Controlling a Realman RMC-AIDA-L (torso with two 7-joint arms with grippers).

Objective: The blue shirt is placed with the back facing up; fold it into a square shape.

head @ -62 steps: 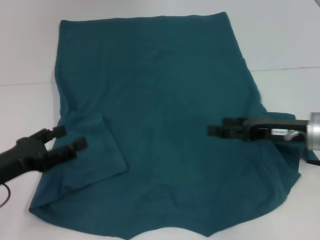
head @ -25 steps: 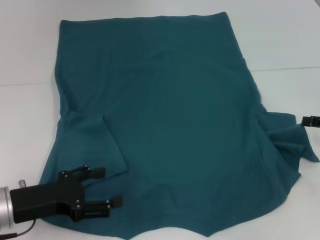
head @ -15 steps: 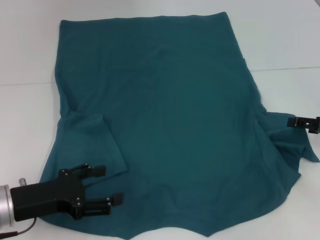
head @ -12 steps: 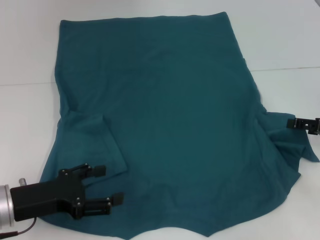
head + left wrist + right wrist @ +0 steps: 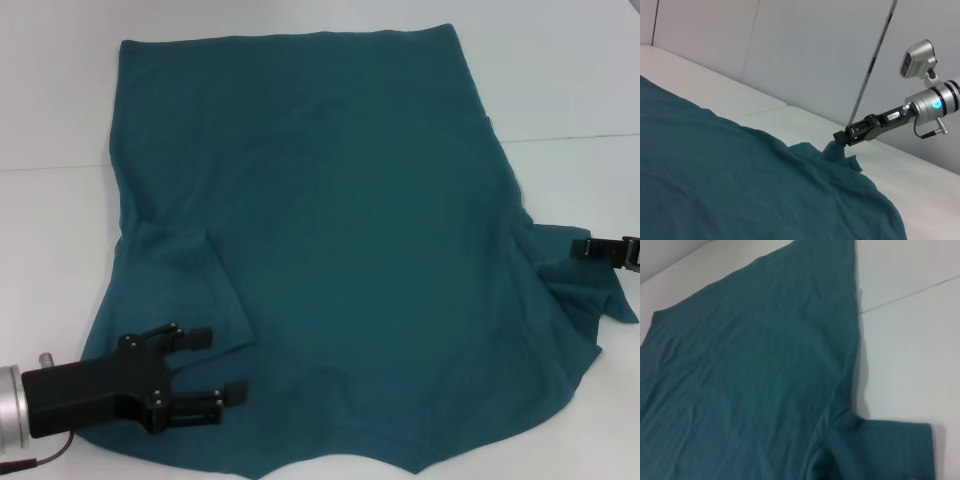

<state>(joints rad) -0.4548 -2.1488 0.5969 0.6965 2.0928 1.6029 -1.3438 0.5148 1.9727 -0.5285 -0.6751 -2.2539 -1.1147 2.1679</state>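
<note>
Head view: left gripper, jaws apart, over the blue shirt; right gripper jaws clamp its sleeve.

i see the shirt as soft matt cloth, teal-blue and plain, with fine creases across it and a stitched hem along the folded sleeve. the table under it looks smooth, white and faintly sheeny, with a thin seam line. my left gripper is matt black, plastic-looking, with small bright screw heads, on a brushed silver metal wrist. the right gripper is the same matt black, its wrist satin metal.
</note>
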